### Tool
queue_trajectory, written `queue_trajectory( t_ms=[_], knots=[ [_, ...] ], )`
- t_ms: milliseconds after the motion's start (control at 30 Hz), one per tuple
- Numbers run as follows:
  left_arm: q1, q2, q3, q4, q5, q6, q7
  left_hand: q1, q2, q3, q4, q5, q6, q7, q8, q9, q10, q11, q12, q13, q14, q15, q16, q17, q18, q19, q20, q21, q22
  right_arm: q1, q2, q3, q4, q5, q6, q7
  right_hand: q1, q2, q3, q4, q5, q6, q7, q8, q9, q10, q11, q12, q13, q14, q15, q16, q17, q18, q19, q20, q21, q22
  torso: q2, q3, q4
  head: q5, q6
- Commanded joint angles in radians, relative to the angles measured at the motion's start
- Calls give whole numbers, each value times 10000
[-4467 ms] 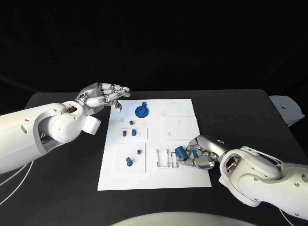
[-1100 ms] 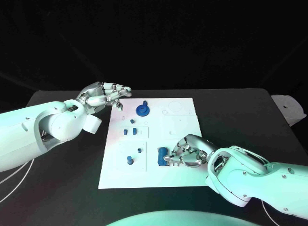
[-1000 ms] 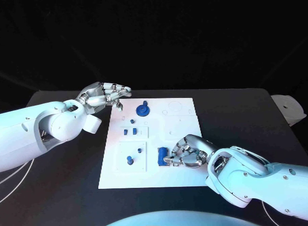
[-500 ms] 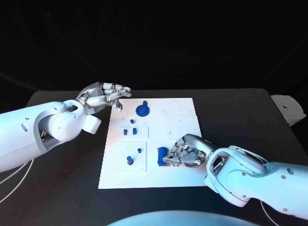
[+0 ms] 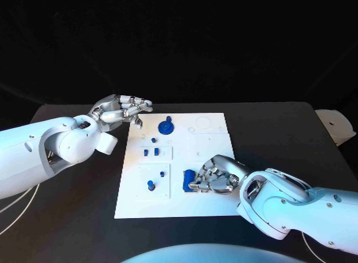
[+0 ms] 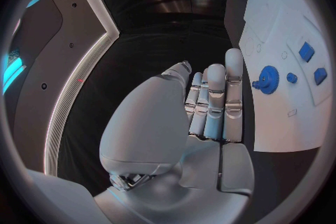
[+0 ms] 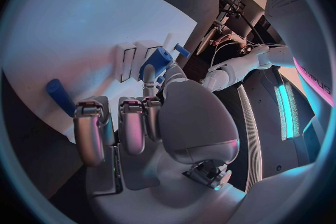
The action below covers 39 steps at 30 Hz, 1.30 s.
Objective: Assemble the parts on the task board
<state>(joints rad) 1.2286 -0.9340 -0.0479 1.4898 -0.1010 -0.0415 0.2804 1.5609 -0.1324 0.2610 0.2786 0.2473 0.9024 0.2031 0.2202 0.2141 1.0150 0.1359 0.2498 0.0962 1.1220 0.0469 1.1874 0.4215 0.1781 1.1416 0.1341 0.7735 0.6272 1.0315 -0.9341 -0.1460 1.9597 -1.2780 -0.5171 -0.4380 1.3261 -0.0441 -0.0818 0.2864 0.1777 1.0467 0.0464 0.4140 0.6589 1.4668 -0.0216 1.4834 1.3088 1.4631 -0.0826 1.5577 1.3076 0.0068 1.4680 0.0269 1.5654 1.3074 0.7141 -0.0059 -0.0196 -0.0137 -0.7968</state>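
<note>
The white task board lies in the middle of the black table. My right hand hovers over its near right part and pinches a blue block over the white slots; the block sits between the thumb and a fingertip. A blue peg lies loose on the board beside the curled fingers. My left hand hovers at the board's far left corner with its fingers curled in, holding nothing. A blue gear stands near it.
Small blue parts sit in the left middle panel, and two more in the panel nearer me. The gear and those parts lie beside my left hand. A white object sits at the table's right edge.
Since 4.5 s ago my right hand has carried the blue block leftwards to the slots. Over the last second it has barely shifted. The left hand has not moved.
</note>
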Motion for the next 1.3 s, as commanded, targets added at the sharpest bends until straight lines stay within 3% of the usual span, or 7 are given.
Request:
queue_trajectory(
  t_ms=[33,800,1300],
  knots=[
    [4,9,6,18,-15,180,35,27,-109,78,6,-28,-62,14,35,-12,-50,-19,42,9,-61,27,-7,-9,62,-45,-11,-48,-11,-16,-13,-10,0,-315,10,55,181,48,44,6,-51,17,-65,46,20,673,-91,32,2119,1026,-75,47,2372,-68,1028,-75,54,2634,-3,6,-5,1,14],
    [4,-4,5,14,-16,185,12,-6,-117,157,5,-27,-77,18,67,-17,-71,-16,78,11,-68,30,6,-30,61,-43,-10,-56,-19,-10,-265,6,45,-856,-191,-60,624,214,265,39,311,30,-117,80,13,685,-140,44,2135,1030,-120,52,2392,-68,1028,-119,54,2634,-6,9,3,-18,-2],
    [3,-8,4,5,-17,189,16,-10,-122,175,2,-27,-81,18,74,-18,-76,-16,86,11,-69,30,9,-35,61,-42,-9,-58,-20,-9,-372,19,290,-674,-174,358,585,120,227,47,361,24,-106,82,9,693,-135,59,2146,1032,-121,57,2405,-68,1028,-123,54,2634,3,7,10,1,34]
  ],
)
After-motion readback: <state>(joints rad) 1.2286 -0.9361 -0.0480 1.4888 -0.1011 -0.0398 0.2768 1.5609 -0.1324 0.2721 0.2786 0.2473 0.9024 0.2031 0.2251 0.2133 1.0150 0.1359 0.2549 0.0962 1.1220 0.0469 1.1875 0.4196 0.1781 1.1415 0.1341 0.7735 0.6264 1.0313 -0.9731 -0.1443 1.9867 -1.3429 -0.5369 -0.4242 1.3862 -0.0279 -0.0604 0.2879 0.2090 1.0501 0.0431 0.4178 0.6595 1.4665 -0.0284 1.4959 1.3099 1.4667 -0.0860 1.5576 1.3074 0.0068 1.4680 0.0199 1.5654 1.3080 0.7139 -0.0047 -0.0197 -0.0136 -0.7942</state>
